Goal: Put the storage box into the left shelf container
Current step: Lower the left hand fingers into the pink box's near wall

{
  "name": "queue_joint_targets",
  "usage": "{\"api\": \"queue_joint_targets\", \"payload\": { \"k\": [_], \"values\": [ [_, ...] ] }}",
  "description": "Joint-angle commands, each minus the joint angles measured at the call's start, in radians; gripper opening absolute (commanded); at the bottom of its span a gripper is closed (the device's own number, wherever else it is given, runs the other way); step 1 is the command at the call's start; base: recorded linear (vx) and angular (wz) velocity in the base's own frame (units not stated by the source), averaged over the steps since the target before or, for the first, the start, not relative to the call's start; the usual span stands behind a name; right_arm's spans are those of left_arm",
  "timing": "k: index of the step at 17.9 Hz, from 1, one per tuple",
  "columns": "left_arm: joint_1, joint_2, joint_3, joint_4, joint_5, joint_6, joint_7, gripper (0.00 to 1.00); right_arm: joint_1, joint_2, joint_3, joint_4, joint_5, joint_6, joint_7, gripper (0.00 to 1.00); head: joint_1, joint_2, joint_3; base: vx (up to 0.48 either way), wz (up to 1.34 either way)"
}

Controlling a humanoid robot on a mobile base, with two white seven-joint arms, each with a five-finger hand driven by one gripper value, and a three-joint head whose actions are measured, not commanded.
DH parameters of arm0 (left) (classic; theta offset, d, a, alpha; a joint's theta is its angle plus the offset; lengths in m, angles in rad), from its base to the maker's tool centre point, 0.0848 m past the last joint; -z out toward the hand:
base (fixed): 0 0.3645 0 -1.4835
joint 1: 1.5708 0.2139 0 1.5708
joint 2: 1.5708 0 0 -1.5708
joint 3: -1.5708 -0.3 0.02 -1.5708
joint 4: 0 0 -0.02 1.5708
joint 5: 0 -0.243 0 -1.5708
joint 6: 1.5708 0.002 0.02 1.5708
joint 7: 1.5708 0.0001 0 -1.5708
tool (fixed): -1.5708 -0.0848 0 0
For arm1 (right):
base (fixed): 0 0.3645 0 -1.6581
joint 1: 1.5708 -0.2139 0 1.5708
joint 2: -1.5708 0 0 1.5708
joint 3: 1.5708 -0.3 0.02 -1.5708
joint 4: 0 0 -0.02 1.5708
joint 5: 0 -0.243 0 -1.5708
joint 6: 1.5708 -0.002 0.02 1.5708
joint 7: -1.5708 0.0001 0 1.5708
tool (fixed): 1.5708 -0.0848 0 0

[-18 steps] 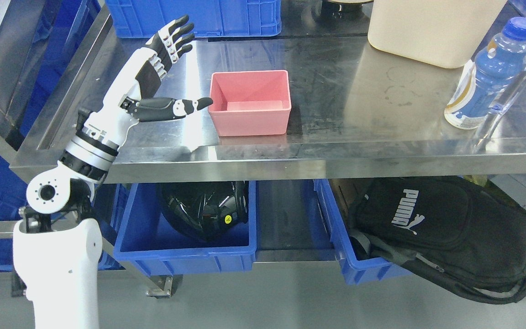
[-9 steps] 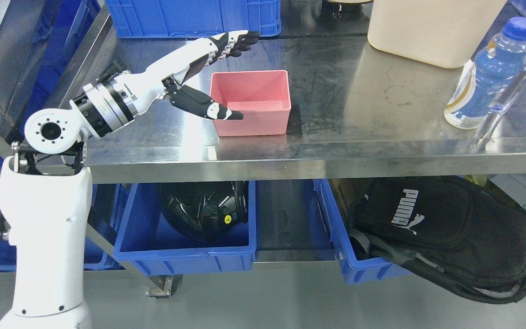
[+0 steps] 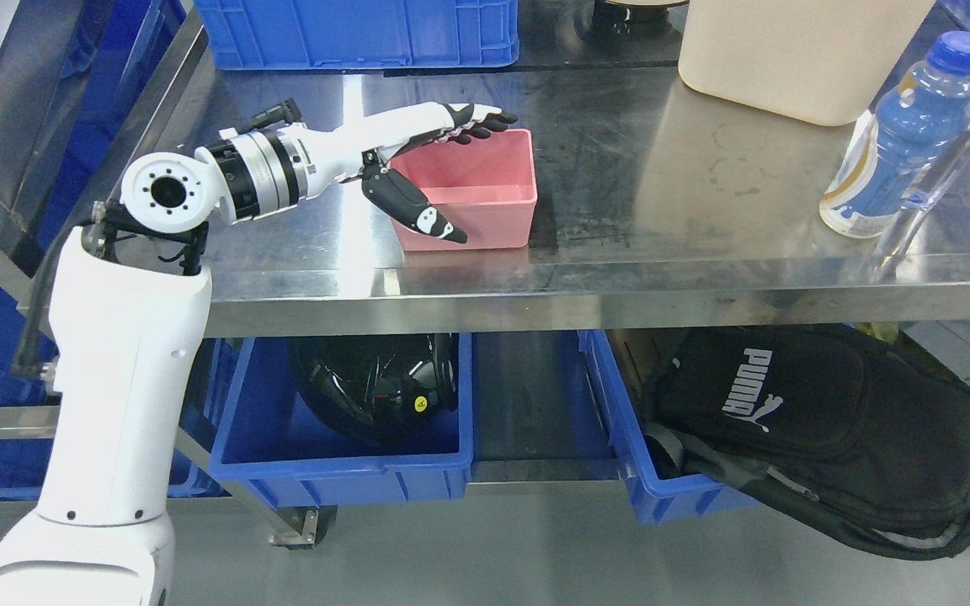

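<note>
Reaching farther right than half a second ago, the left hand now straddles the pink box's left end on the tabletop: fingers extended over the far rim, thumb against the near wall, spread and not yet clamped. Below, a blue bin holds a helmet.

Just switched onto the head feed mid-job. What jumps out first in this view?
The pink storage box sits on the steel table, with the left hand spread open across its left end, fingers over the far rim and thumb in front of the near wall. At the right edge stands a blue bottle. Below the table, a blue bin holds a black helmet, and a black bag spills from the next one.
</note>
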Motion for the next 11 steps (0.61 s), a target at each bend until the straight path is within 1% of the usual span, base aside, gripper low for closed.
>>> {"api": "queue_joint_targets", "payload": {
  "k": [1,3,7,9,10,11],
  "values": [
    [-0.058,-0.070,-0.152,0.223,-0.064,-0.001,-0.010,0.98,0.009,-0.017,-0.005,-0.017,0.002,0.000,0.000,1.00,0.0000,0.000,0.000,0.000,0.00],
    [-0.082,-0.071,-0.153,0.257,-0.095,-0.001,-0.009,0.97,0.009,-0.017,-0.005,-0.017,0.002,0.000,0.000,1.00,0.0000,0.000,0.000,0.000,0.00],
    [-0.131,-0.068,-0.152,0.311,-0.133,0.001,-0.013,0.92,0.009,-0.017,-0.005,-0.017,0.002,0.000,0.000,1.00,0.0000,0.000,0.000,0.000,0.00],
    [-0.136,-0.070,-0.152,0.318,-0.137,0.001,-0.047,0.87,0.009,-0.017,-0.005,-0.017,0.002,0.000,0.000,1.00,0.0000,0.000,0.000,0.000,0.00],
    [-0.135,-0.071,-0.150,0.326,-0.137,0.001,-0.073,0.83,0.011,-0.017,-0.005,-0.017,0.002,0.000,0.000,1.00,0.0000,0.000,0.000,0.000,0.00],
    [-0.133,-0.071,-0.150,0.326,-0.137,0.001,-0.082,0.82,0.009,-0.017,-0.005,-0.017,0.002,0.000,0.000,1.00,0.0000,0.000,0.000,0.000,0.00]
  ]
}}
